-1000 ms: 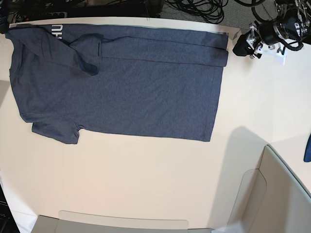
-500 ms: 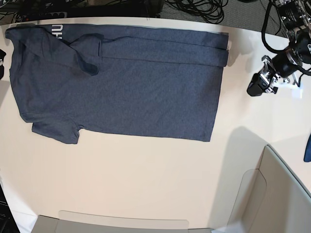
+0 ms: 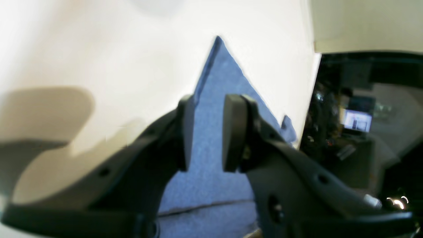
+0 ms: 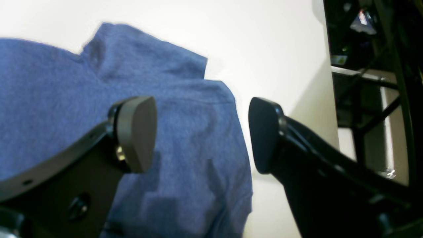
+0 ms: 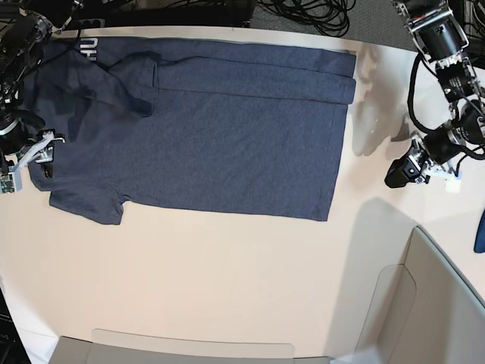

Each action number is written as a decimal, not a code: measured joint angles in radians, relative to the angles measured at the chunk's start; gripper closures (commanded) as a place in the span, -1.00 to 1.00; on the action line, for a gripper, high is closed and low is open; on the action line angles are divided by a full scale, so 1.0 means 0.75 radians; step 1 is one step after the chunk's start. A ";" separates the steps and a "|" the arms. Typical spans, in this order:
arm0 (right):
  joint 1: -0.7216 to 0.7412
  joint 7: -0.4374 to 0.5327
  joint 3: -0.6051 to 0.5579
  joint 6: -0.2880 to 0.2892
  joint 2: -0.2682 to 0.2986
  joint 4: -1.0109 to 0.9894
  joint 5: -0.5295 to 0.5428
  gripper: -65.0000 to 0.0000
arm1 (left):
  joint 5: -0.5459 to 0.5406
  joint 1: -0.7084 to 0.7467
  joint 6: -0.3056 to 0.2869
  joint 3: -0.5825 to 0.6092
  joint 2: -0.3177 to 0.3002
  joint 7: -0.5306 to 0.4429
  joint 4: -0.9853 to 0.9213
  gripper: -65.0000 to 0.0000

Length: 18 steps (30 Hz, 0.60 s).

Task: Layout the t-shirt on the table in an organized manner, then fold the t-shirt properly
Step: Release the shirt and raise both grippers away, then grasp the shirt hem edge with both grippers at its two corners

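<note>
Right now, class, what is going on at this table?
A two-armed robot is folding a dark t-shirt spread on a pale table. The shirt's far edge is already folded over. The right gripper hovers open over the shirt's sleeve end, holding nothing. The left gripper is over bare table beyond the hem, apart from the cloth, jaws partly open and empty.

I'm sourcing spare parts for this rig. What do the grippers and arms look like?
Both grippers, left and right, are matte black plastic: two curved arms with small round holes, each ending in a flat, rounded oblong pad. In the base view the left arm is black with silver-grey metal sections and loose black cables, and carries a small white part near its wrist.
</note>
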 measured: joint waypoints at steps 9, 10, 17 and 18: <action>0.157 0.010 -0.070 0.048 -0.009 -0.193 -0.061 -0.32 | 0.024 -0.058 -0.202 0.223 -0.034 -0.004 -0.094 0.60; 0.172 0.007 -0.070 0.049 -0.009 -0.220 -0.071 -0.32 | 0.073 -0.091 -0.208 0.279 -0.046 0.010 -0.096 0.60; 0.202 0.015 -0.123 0.048 -0.010 -0.269 -0.060 -0.32 | 0.347 -0.329 -0.235 0.519 -0.096 -0.098 -0.189 0.79; 0.198 0.014 -0.120 0.049 -0.010 -0.269 -0.070 -0.32 | 0.367 -0.337 -0.265 0.529 -0.091 -0.106 -0.221 0.78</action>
